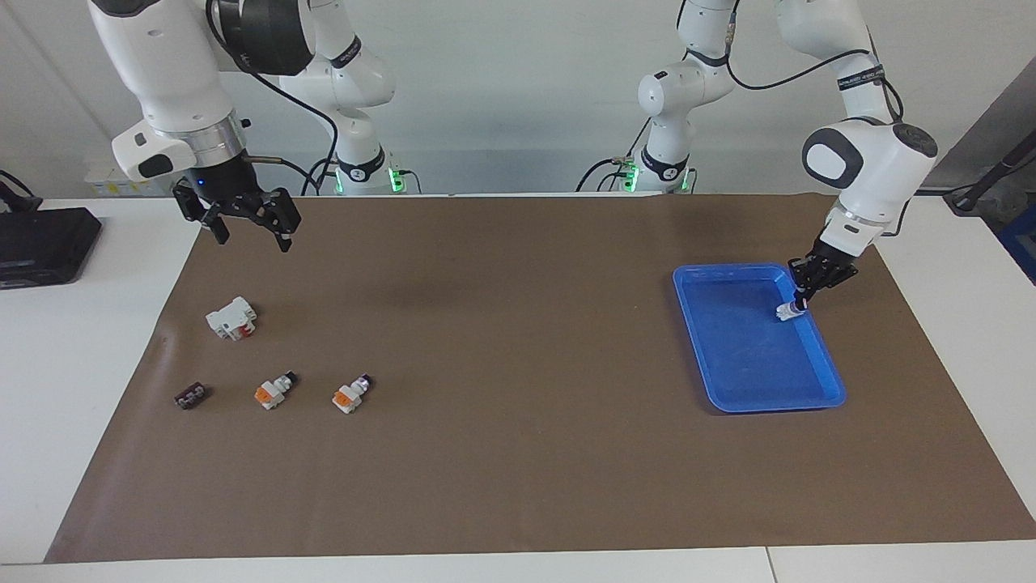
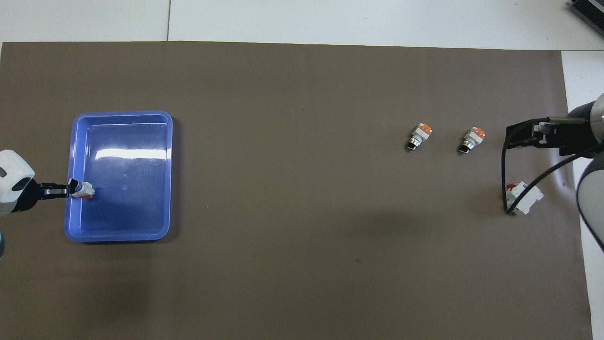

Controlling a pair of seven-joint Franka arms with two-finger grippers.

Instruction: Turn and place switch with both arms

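Brown mat [image 1: 518, 453] covers white table [image 1: 73, 340]; pale wall [image 1: 502, 89]. Left gripper [image 1: 797, 306] fingers clamped on switch [image 1: 785, 312], in blue tray [image 1: 753, 389]. Right gripper [image 1: 247, 235] fingers apart, raised above mat edge.

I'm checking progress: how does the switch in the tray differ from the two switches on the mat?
The switch in the blue tray sits at the left claw's tip, by the tray's wall; the two switches lie untouched on the brown mat, at the right arm's end. All three are white with orange.
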